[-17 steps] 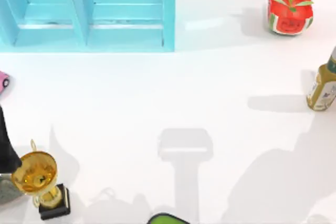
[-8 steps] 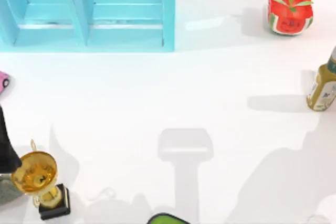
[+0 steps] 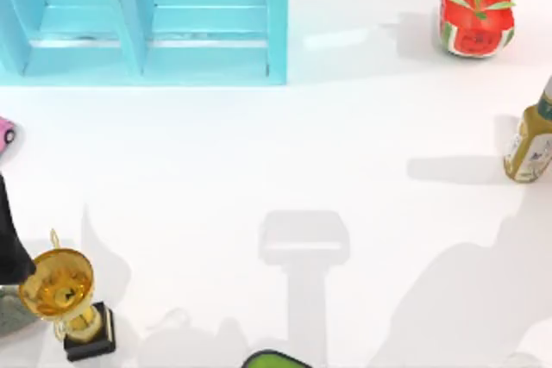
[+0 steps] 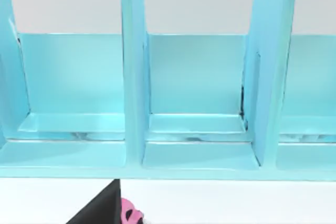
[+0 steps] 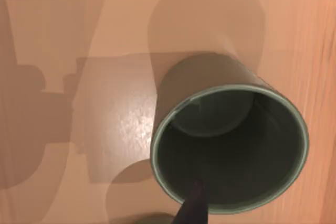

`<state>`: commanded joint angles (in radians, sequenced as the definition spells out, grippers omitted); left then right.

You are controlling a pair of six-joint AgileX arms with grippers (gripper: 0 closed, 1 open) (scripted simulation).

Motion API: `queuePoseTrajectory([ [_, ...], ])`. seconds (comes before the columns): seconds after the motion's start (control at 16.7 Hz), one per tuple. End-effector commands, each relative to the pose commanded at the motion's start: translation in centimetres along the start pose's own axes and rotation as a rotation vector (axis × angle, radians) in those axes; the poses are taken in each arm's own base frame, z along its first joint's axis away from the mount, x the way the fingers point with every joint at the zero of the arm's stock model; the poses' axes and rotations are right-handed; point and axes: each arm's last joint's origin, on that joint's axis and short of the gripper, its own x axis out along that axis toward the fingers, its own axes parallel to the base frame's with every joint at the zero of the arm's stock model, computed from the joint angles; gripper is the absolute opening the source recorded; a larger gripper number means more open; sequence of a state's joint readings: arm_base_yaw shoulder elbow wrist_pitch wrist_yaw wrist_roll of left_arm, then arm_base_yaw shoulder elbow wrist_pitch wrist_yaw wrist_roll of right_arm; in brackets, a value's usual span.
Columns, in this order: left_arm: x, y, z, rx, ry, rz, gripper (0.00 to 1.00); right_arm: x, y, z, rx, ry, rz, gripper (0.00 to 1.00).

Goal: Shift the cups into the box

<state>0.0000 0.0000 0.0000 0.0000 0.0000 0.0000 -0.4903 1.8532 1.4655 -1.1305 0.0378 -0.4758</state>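
Note:
A dark grey-green cup point(image 5: 173, 85) shows close up in the right wrist view, its mouth tipped toward the camera. My right gripper point(image 5: 191, 214) is shut on its near rim. One dark finger point(image 5: 193, 203) reaches just inside the wall, and the other is hidden behind it. The box point(image 3: 207, 40) is a light blue open rack with upright dividers at the table's far left. The left wrist view faces its compartments point(image 4: 199, 156). My left arm point(image 3: 9, 239) is parked at the table's left edge.
A gold trophy point(image 3: 62, 295) on a black base stands at the front left. A pink toy point(image 3: 5, 134) lies at the left edge. A watermelon planter point(image 3: 476, 16) sits at the far right, and a bottle point(image 3: 530, 144) stands at the right edge.
The broad shadow at the table's front right has drawn slightly toward the right. Nothing on the table has moved.

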Motion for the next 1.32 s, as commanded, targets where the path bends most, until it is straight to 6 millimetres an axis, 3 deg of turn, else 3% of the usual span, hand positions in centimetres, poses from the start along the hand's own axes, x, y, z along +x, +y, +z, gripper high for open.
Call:
queuePoseTrajectory([
  [0.12, 0.0, 0.0, 0.0, 0.000, 0.000, 0.000, 1.00, 0.0, 0.0, 0.0, 0.000, 0.000, 0.000, 0.98],
  [0.18, 0.0, 0.0, 0.0, 0.000, 0.000, 0.000, 1.00, 0.0, 0.0, 0.0, 0.000, 0.000, 0.000, 1.00],
  [0.78, 0.0, 0.0, 0.0, 0.000, 0.000, 0.000, 1.00, -0.3, -0.2, 0.0, 0.005, 0.001, 0.001, 1.00],
  [0.9, 0.0, 0.0, 0.0, 0.000, 0.000, 0.000, 1.00, -1.6, -0.5, 0.2, 0.012, 0.005, 0.003, 1.00],
  [1.32, 0.0, 0.0, 0.0, 0.000, 0.000, 0.000, 1.00, -9.2, -0.7, 0.4, 0.004, 0.001, 0.001, 1.00],
])
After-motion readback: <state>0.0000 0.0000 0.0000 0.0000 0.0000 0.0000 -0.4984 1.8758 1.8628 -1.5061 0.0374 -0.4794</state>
